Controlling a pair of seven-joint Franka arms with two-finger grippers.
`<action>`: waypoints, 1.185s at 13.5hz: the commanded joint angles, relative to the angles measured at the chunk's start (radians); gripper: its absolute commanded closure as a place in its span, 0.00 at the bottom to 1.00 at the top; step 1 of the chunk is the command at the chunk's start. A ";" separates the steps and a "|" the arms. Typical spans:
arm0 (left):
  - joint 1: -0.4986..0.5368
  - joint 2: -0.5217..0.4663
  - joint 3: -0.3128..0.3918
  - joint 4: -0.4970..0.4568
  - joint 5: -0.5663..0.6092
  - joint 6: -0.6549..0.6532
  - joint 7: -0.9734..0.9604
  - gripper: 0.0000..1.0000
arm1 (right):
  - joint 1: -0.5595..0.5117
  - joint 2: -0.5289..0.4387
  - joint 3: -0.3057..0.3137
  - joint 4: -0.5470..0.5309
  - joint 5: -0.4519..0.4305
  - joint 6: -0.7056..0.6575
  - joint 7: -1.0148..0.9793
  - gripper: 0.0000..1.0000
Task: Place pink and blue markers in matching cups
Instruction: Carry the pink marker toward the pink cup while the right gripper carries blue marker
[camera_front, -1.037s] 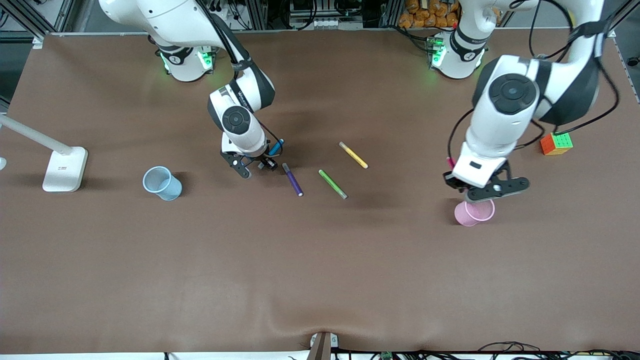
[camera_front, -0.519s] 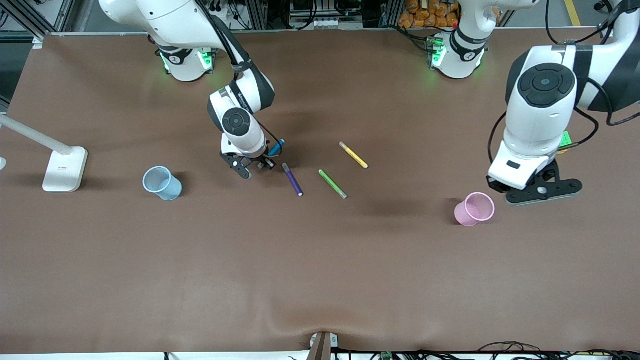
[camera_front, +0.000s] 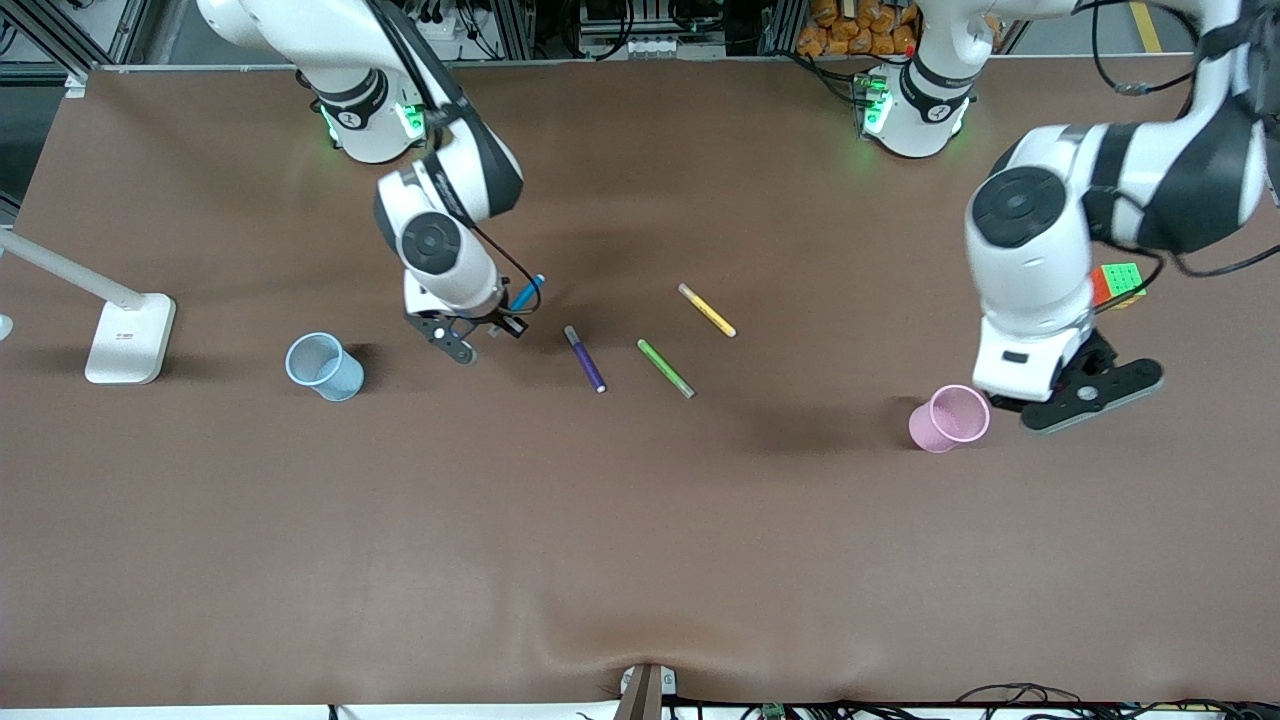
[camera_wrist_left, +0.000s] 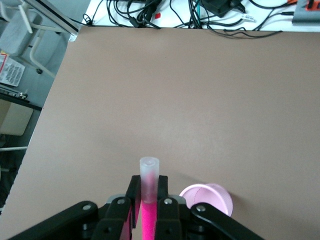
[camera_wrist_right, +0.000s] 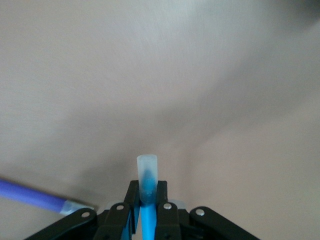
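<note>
Nearest on the brown counter (camera_front: 640, 540), the translucent pink plastic cup (camera_front: 948, 418) sits beside the left hand (camera_wrist_left: 148, 197), clamping the slim magenta-pink marker (camera_wrist_left: 148, 210). The light-blue translucent cup (camera_front: 323, 366) stands toward the right arm's end; the right hand (camera_wrist_right: 148, 196) grips the sky-blue marker (camera_wrist_right: 147, 200) above the counter, between that cup and the dark purple marker (camera_front: 585, 359).

My black left gripper (camera_wrist_left: 148, 202) clamps a magenta-pink marker (camera_wrist_left: 148, 210) with a pale cap; my black right gripper (camera_wrist_right: 147, 200) pinches a sky-blue marker (camera_wrist_right: 147, 215). On the brown table (camera_front: 640, 520): a light blue cup (camera_front: 323, 367), pink cup (camera_front: 948, 419), purple marker (camera_front: 585, 358), green marker (camera_front: 665, 368), yellow marker (camera_front: 707, 310) and a multicoloured cube (camera_front: 1118, 283).
</note>
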 joint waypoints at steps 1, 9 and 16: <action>-0.031 0.051 -0.001 0.019 0.087 0.000 -0.154 1.00 | -0.021 -0.125 -0.033 0.005 -0.019 -0.087 -0.203 1.00; -0.053 0.177 -0.001 0.018 0.317 -0.001 -0.565 1.00 | -0.277 -0.179 -0.056 0.062 -0.049 -0.036 -0.984 1.00; -0.064 0.211 0.002 0.010 0.337 -0.017 -0.662 1.00 | -0.394 -0.170 -0.054 -0.056 -0.123 0.305 -1.307 1.00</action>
